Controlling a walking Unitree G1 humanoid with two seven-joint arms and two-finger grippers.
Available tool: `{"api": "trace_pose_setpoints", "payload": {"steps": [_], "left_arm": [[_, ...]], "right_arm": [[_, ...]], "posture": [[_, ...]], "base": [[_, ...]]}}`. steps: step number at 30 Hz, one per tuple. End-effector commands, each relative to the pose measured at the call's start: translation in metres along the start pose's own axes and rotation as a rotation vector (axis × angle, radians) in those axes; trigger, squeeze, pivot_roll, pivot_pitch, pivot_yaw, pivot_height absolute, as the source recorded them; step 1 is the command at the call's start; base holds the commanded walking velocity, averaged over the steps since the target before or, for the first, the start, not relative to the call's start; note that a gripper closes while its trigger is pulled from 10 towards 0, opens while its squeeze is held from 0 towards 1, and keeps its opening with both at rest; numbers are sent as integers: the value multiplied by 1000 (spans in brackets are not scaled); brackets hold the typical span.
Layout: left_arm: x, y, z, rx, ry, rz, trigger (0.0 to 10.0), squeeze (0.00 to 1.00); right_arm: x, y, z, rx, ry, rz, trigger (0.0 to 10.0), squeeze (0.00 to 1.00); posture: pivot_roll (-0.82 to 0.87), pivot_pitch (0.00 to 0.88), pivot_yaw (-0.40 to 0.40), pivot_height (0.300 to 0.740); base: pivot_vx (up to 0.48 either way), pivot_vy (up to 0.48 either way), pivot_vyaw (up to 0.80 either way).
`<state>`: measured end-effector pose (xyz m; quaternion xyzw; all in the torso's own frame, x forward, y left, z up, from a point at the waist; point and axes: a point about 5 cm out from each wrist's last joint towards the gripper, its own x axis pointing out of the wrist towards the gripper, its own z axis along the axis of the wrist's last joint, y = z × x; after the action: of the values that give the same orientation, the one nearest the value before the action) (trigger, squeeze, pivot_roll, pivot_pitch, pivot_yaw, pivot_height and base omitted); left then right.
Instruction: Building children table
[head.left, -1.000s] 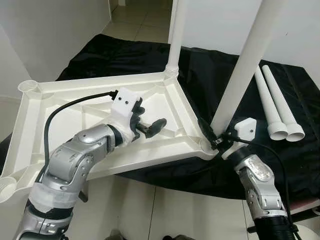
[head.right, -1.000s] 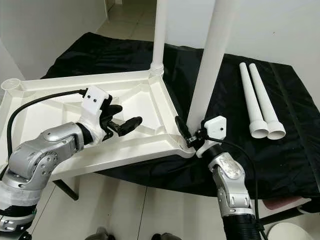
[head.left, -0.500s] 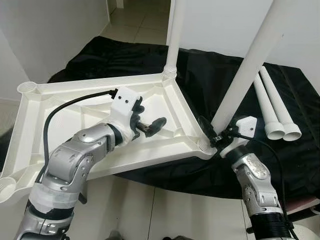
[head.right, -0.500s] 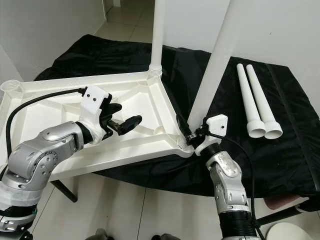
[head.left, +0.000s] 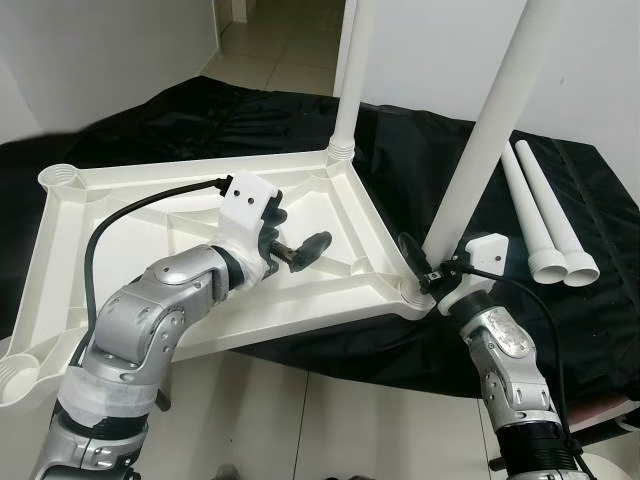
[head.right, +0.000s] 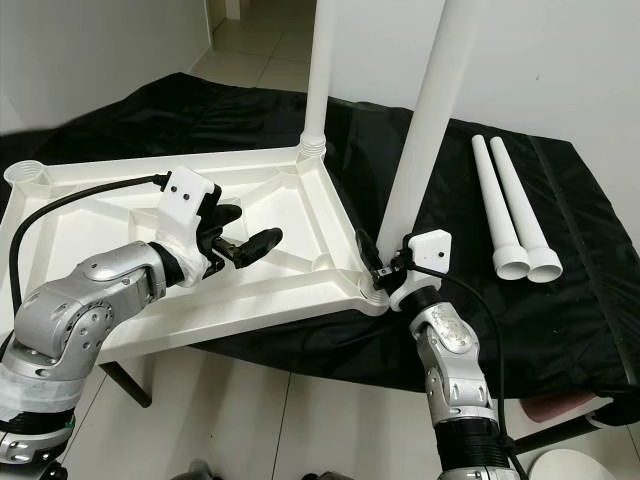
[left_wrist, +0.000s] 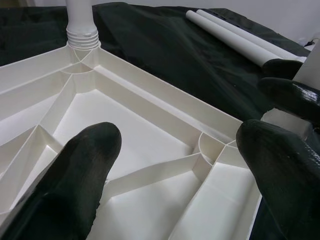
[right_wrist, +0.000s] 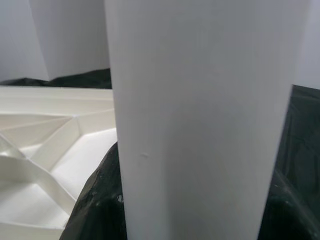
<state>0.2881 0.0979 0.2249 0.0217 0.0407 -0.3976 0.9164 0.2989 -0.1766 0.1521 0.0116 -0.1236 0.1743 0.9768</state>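
— While the white tabletop (head.left: 190, 250) lies upside down on the black cloth (head.left: 420, 170), ribs facing up, where do the two arms stand?

— Left gripper (head.left: 297, 250) hangs over the ribbed underside, near the middle of the panel, fingers (left_wrist: 82, 170) spread wide with nothing between them. In the left wrist view the ribs and a corner socket show through the gap.

— And the other one?

— Right gripper (head.left: 418, 262) sits at the near right corner of the tabletop, clamped on the lower end of a white leg (head.left: 480, 150). That leg leans, tilted up and away to the right, its foot resting at the corner socket (head.left: 410, 292). In the right wrist view the leg stands between the black fingers (right_wrist: 100, 200).

— Is it seated in the socket?

— Cannot tell; the gripper covers the joint.

— Any other legs?

— One leg (head.left: 350, 80) stands upright in the far corner socket, its ribbed collar at the base. Two spare legs (head.left: 540, 215) lie side by side on the cloth to the right, touching, their flared open ends toward the robot, well apart from the tabletop.

— The left corners?

— Both sockets there are open, the far one (head.left: 58, 177) and the near one (head.left: 18, 372), which overhangs the cloth's edge above the tiled floor (head.left: 300, 420).
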Motion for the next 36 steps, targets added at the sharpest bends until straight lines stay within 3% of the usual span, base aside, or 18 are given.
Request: {"api": "trace_pose_setpoints", "payload": {"steps": [1,5,7,15,24,27,32,36], "left_arm": [[-1,1,3,10,-2,49,10000,0],[-1,1,3,9,-2,50,10000,0],[-1,1,3,7,-4,48,10000,0],[0,0,2,0,-12,41,10000,0],[1,0,3,-13,-26,30,10000,0],[2,-1,5,-20,-38,3,10000,0],[5,-5,11,-42,-73,-42,10000,0],[6,-9,16,-63,-104,-79,10000,0]], "right_arm": [[-7,0,-10,58,34,-10,10000,0],[-6,0,-4,65,2,-5,10000,0],[-1,-1,15,58,-69,0,10000,0],[12,-2,53,53,-191,20,10000,0],[19,0,75,33,-245,56,10000,0],[22,-2,79,10,-220,83,10000,0],[28,-4,63,-117,-24,145,10000,0],[28,-1,56,-137,40,204,10000,0]], "posture": [[66,99,-42,740],[66,99,-42,740],[64,96,-44,740],[63,83,-50,740],[67,67,-60,740],[68,63,-62,740],[64,63,-63,740],[66,62,-65,740]], "base": [[0,0,0],[0,0,0],[0,0,0],[0,0,0],[0,0,0],[0,0,0],[0,0,0],[0,0,0]]}}
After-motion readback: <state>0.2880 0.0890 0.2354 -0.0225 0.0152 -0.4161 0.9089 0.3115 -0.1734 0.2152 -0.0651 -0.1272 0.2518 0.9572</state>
